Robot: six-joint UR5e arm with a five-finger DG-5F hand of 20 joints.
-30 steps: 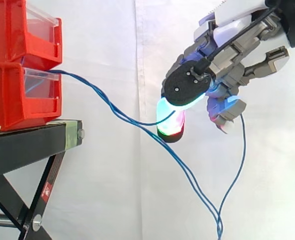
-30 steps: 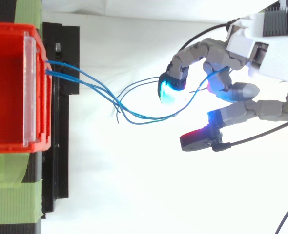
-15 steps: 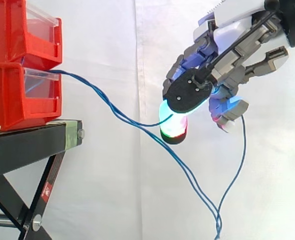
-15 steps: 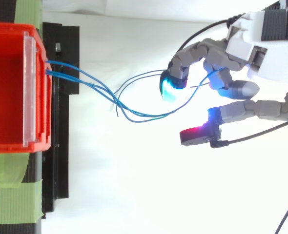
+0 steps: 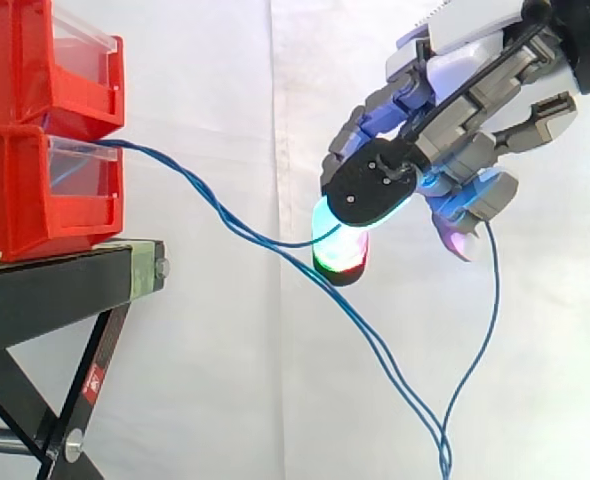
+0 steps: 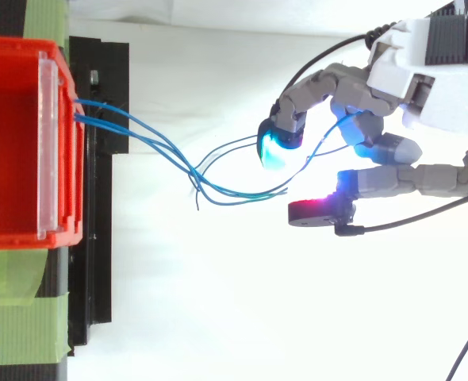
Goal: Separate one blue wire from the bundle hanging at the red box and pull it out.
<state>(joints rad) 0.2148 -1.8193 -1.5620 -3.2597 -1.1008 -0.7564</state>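
Blue wires leave the front of the lower red bin and sag away to the right in open air, in front of the white curtain. From my side camera I see them drop past the hand and run out of the bottom of the view. One wire climbs back up from there and ends among the curled fingers, so the hand is closed round that wire and it hangs from the hand in a long loop. Another strand runs across to the green-glowing fingertip, which sits just under the black pad of the thumb; I cannot tell whether that strand is squeezed between them or only touches.

From my top camera the strands cross one another about midway between the bin and the hand. A loose end points down just past that crossing. The hand is well apart from the bin, coming in from the right. The two bins are stacked on the black stand, with green tape beside them.
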